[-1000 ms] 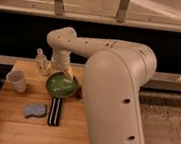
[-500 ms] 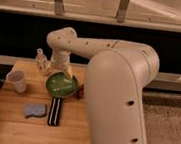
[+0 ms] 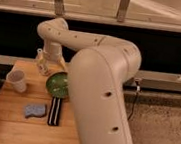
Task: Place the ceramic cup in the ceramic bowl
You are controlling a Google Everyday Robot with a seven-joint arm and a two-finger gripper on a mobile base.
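The ceramic cup (image 3: 17,80), small and off-white, stands upright near the left edge of the wooden table (image 3: 15,126). To its right sits the ceramic bowl (image 3: 57,83), shallow and green with a dark rim, partly hidden by my arm. My gripper (image 3: 46,64) hangs over the back of the table, behind the bowl and to the right of and behind the cup. It is open and holds nothing.
A slim pale bottle (image 3: 39,58) stands right beside the gripper at the table's back edge. A blue sponge (image 3: 34,110) and a black striped brush (image 3: 54,111) lie in front of the bowl. My bulky white arm (image 3: 100,98) covers the table's right side.
The arm has shifted to the left. Cup, bowl and the other objects stay where they were.
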